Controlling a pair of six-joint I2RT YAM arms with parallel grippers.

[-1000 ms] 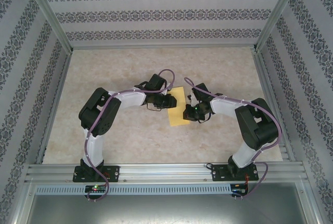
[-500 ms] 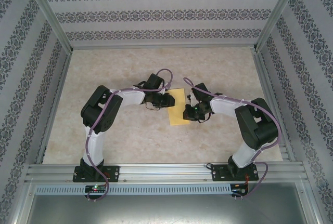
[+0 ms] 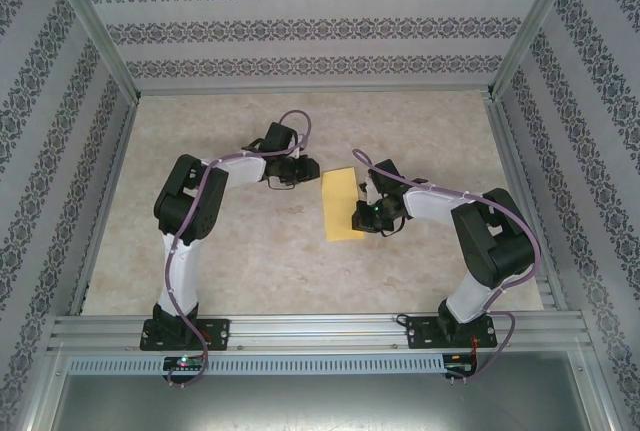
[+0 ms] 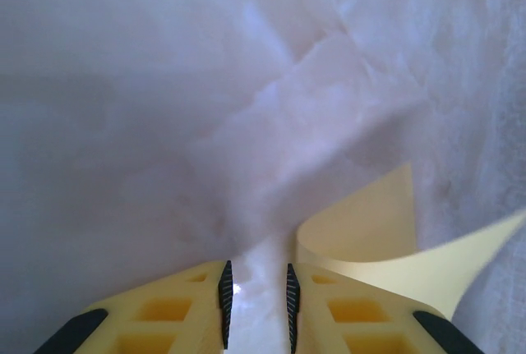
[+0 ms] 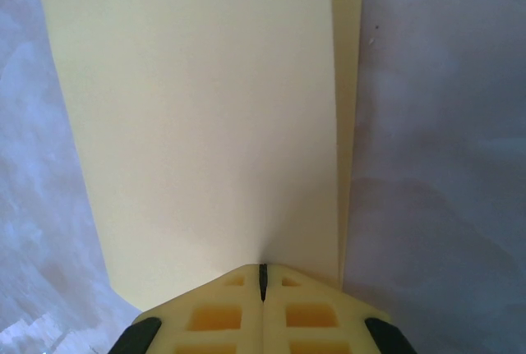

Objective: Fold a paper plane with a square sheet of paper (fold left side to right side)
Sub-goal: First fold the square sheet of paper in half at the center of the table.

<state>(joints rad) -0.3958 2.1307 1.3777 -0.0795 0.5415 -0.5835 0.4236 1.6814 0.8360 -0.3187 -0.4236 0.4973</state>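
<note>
The square sheet of paper [image 3: 340, 206] lies on the table as a narrow yellow strip, folded over on itself. In the right wrist view the folded sheet [image 5: 205, 124] has its top layer stopping just short of the lower layer's right edge. My right gripper [image 3: 359, 219] is shut, its tips [image 5: 263, 276] resting on the sheet's near right part. My left gripper [image 3: 303, 168] stands just left of the sheet's far end, clear of it. Its fingers [image 4: 256, 296] are slightly open with nothing between them, and the sheet's curled fold [image 4: 370, 231] rises to their right.
The marbled tabletop [image 3: 240, 251] is ringed by an aluminium frame [image 3: 310, 329] and patterned walls [image 3: 300, 31]. Both arms reach inward from their bases at the near edge.
My left gripper has drawn back up and to the left, off the sheet, so the whole yellow strip now shows. The right gripper has stayed put on the paper.
</note>
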